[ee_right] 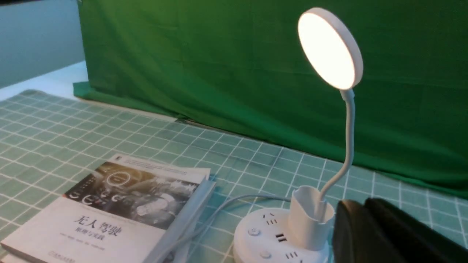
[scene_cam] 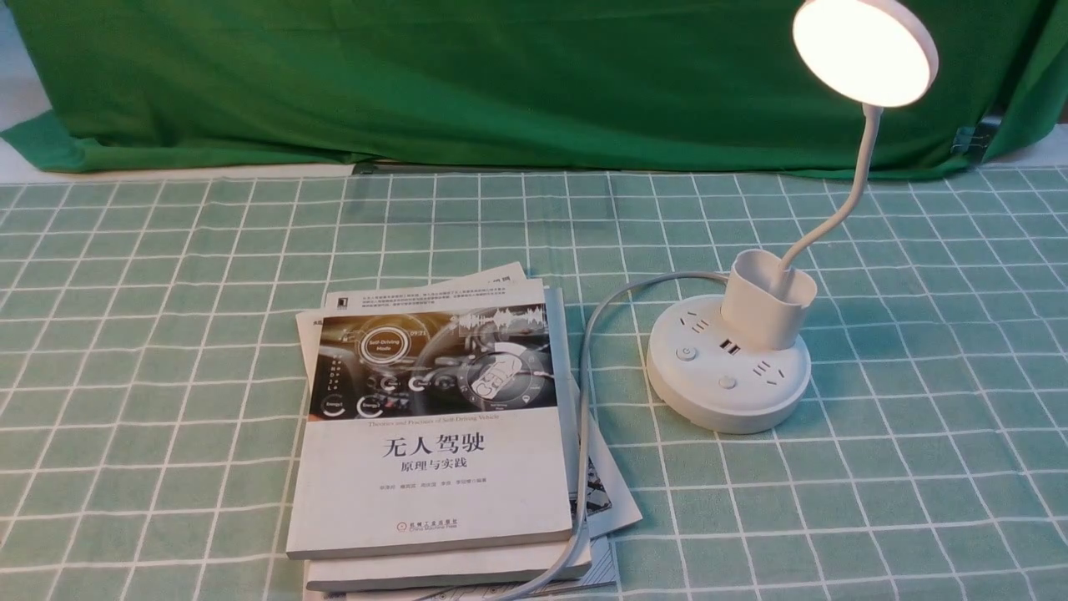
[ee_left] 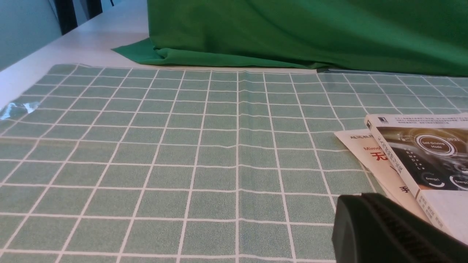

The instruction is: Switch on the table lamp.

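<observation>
The white table lamp stands at the right of the checked cloth. Its round disc head (scene_cam: 863,52) glows brightly atop a thin bent neck (scene_cam: 844,199). The neck rises out of a small cup (scene_cam: 766,299) on the round puck base (scene_cam: 727,376), which carries sockets and two buttons (scene_cam: 687,353). Neither gripper shows in the front view. In the right wrist view the lit head (ee_right: 329,49) and base (ee_right: 263,237) show, and my right gripper (ee_right: 360,206) sits shut beside the cup (ee_right: 310,219), holding nothing. My left gripper (ee_left: 362,199) is shut near the books, over the cloth.
Several stacked books (scene_cam: 434,426) lie left of the lamp, and the lamp's grey cable (scene_cam: 584,401) runs along their right edge to the front. A green backdrop cloth (scene_cam: 501,83) hangs along the table's far side. A metal clip (scene_cam: 968,138) sits at the back right.
</observation>
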Robot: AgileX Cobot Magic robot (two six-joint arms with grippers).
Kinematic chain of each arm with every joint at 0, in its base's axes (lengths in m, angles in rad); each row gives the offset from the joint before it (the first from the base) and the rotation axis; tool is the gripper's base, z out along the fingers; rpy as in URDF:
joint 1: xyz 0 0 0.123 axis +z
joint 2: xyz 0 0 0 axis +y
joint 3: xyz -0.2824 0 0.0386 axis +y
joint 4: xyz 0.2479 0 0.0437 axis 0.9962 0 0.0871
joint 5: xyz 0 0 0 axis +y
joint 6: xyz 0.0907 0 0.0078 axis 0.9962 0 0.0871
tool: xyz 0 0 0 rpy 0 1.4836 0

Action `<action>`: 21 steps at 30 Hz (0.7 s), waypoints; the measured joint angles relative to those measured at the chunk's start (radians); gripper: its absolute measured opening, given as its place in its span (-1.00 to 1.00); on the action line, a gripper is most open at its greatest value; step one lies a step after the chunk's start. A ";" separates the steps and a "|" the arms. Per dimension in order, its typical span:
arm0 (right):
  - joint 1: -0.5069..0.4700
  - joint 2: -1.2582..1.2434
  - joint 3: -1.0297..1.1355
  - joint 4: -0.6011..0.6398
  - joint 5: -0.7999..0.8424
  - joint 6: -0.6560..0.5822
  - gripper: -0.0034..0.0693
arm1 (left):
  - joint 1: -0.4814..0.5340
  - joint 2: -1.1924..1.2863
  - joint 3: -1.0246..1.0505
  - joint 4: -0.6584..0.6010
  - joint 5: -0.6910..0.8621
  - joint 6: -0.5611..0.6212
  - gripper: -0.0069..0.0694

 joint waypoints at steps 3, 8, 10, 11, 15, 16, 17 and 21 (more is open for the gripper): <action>0.000 -0.061 0.066 -0.009 -0.052 -0.010 -0.62 | 0.000 0.000 0.000 0.000 0.000 0.000 -0.76; -0.001 -0.169 0.228 -0.018 -0.167 -0.017 -0.58 | 0.000 0.000 0.000 0.000 0.000 0.000 -0.76; -0.031 -0.215 0.311 -0.023 -0.214 -0.006 -0.56 | 0.000 0.000 0.000 0.000 0.000 0.000 -0.76; -0.055 -0.228 0.334 -0.024 -0.224 0.001 -0.56 | 0.000 0.000 0.000 0.000 0.000 0.000 -0.76; -0.234 -0.284 0.443 -0.055 -0.239 0.046 -0.54 | 0.000 0.000 0.000 0.000 0.000 0.000 -0.76; -0.288 -0.287 0.458 -0.063 -0.240 0.056 -0.53 | 0.000 0.000 0.000 0.000 0.000 0.000 -0.76; -0.329 -0.289 0.472 -0.070 -0.240 0.061 -0.52 | 0.000 0.000 0.000 0.000 0.000 0.000 -0.76; -0.476 -0.289 0.506 -0.094 -0.245 0.085 -0.48 | 0.000 0.000 0.000 0.000 0.000 0.000 -0.76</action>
